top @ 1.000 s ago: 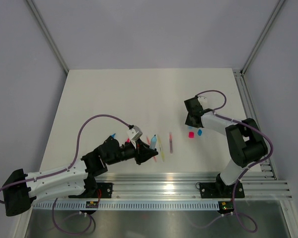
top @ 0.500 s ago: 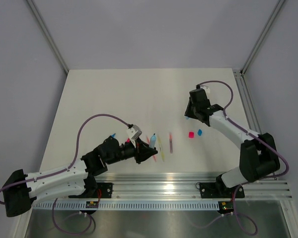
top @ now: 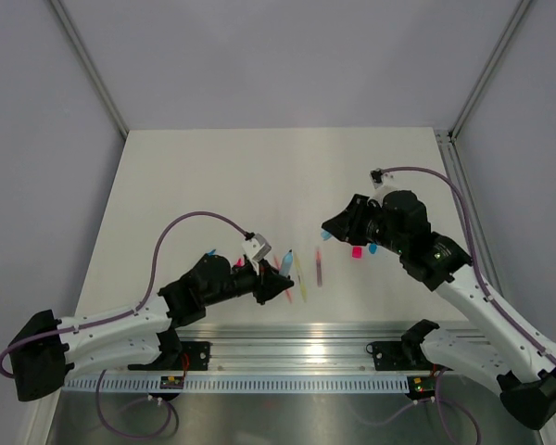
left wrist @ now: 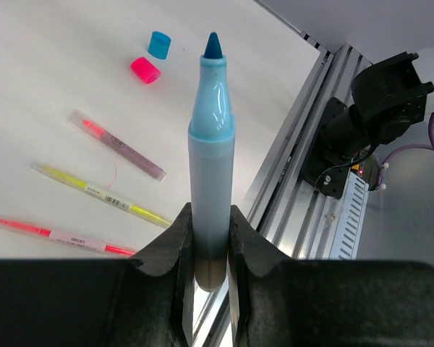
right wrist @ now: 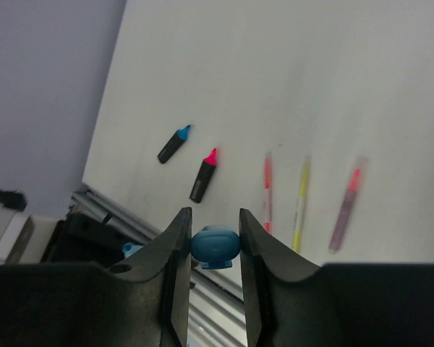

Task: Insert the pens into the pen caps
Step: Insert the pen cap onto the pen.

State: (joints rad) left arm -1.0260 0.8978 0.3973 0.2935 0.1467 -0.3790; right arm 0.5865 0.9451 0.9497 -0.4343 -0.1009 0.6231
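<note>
The left gripper (left wrist: 206, 228) clamps the pale-blue pen (left wrist: 211, 144) by its rear end, tip pointing outward; the right gripper (right wrist: 214, 225) is closed on a light blue cap (right wrist: 215, 247), both held off the tabletop (top: 213, 185).

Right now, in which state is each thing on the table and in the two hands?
left hand: shut on pale-blue pen
pale-blue pen: held, tip bare
right hand: shut on light-blue cap
light-blue cap: held, on no pen
pink cap: loose on table
blue cap: loose on table
red pen, yellow pen, purplish pen: lying flat
blue-tipped marker, pink-tipped marker: lying flat, uncapped
</note>
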